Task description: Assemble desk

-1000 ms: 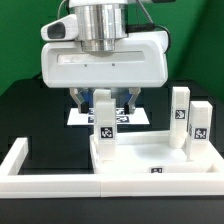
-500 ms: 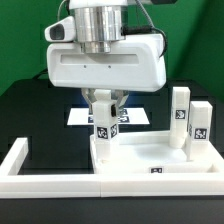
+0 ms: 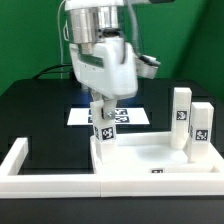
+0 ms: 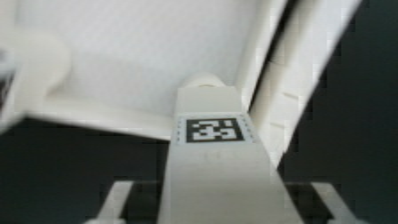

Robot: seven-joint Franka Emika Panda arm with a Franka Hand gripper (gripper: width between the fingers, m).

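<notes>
The desk leg (image 3: 103,126) stands upright at the near corner of the tray top (image 3: 150,160), towards the exterior view's left, and my jaws (image 3: 103,104) are closed narrow on its upper end. From the wrist view the leg (image 4: 217,170) runs straight down between the fingers (image 4: 121,196), tag facing the camera. I judge it a light, stiff plastic block, smooth enough to slip or twist, so I would hold the flat sides high up. The top looks rigid and light too; it could shift on the black worktop (image 3: 40,110) if I push hard. Two more legs (image 3: 180,115) stand at the exterior view's right side of the top.
</notes>
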